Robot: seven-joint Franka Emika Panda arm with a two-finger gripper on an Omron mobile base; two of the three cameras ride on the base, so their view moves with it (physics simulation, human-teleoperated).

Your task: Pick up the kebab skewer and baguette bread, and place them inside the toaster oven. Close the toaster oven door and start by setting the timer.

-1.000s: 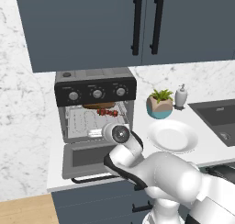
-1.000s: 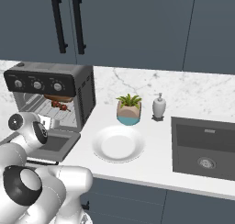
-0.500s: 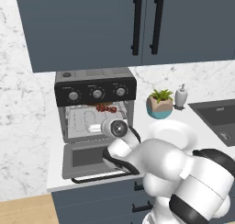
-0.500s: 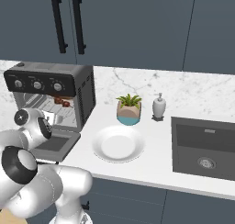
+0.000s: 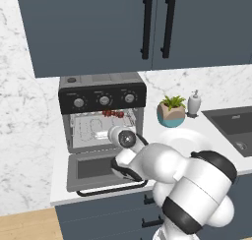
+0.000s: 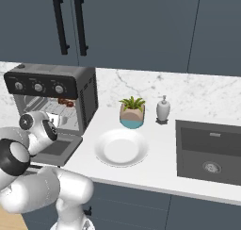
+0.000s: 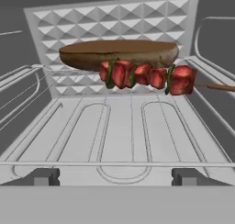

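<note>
since the earlier frame our arm has swung left and a little higher in front of the toaster oven [image 5: 102,94], its elbow now bulking large before the counter [image 6: 155,165]. we see the gripper [image 7: 114,176] released, fingers spread wide and holding nothing, just at the oven's mouth. inside the oven the kebab skewer [image 7: 147,76] lies in front of the baguette bread [image 7: 118,52], touching it. the toaster oven door [image 5: 96,169] hangs down open. beside the oven sits a white plate [image 6: 121,147].
</note>
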